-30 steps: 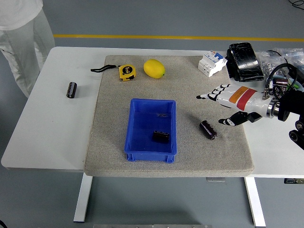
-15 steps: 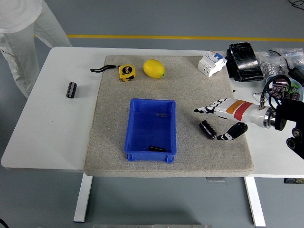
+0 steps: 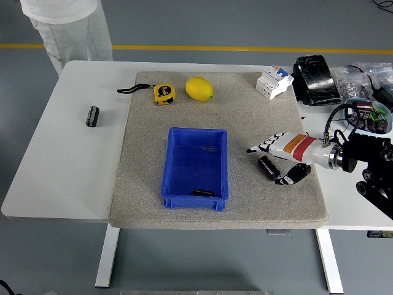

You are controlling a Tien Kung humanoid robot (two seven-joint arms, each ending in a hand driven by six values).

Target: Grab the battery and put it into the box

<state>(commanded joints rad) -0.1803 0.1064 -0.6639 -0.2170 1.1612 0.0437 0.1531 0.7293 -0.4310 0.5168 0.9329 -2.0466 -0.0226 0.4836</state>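
Note:
A black cylindrical battery [image 3: 268, 167] lies on the grey mat [image 3: 147, 153], right of the blue box [image 3: 196, 168]. My right hand [image 3: 270, 165] is low over it, fingers spread on its far side and thumb [image 3: 292, 175] on its near side, not closed on it. A small black object [image 3: 203, 192] lies inside the box at its near wall. Another black battery [image 3: 92, 116] lies on the white table left of the mat. The left arm is out of view.
A yellow tape measure [image 3: 163, 93] and a yellow lemon [image 3: 199, 88] sit at the mat's far edge. A white breaker [image 3: 274, 81], a black pouch [image 3: 316, 80] and a bowl of parts [image 3: 362, 114] are at the right. A person [image 3: 67, 24] stands at the far left.
My right hand has moved left and down until it straddles the battery on the mat. The black object in the box slid to the near wall. The person moved right along the far side.

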